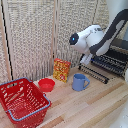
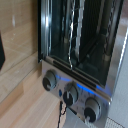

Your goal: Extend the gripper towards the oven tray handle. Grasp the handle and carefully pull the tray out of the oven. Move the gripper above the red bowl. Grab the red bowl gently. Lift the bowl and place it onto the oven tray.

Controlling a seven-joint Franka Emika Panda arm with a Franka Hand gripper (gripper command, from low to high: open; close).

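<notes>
White robot arm (image 1: 100,40) reaching down from the 1 o'clock corner of the exterior view, over a pale wooden table (image 1: 95,107). Pale gripper (image 1: 85,59) at its end, low and close to the front of the oven (image 1: 116,56); too small and blurred to tell whether released or clenched, and no fingers visible in the wrist view either. Nothing seen held.

Silver-grey oven at roughly 3 o'clock from the gripper, just beside it, with the ribbed oven door (image 1: 99,70) dropped open towards the table. Wrist view filled by the oven mouth: dark wires of the tray (image 2: 75,32) inside the cavity, not drawn out, and three round knobs (image 2: 71,92) in a row on the silver panel. Oven tray handle not separable from the other dark bars in either view; judged to lie along the tray's front edge, long axis running across the oven opening, so a short reach straight inward at 3 o'clock looks like the move ahead.

Red bowl (image 1: 46,84) on the table at about 8 o'clock from the gripper, well apart from it, empty and upright. Blue mug (image 1: 79,82) between bowl and oven, yellow box (image 1: 62,70) just behind, red wire basket (image 1: 22,102) at the 7 o'clock corner.
</notes>
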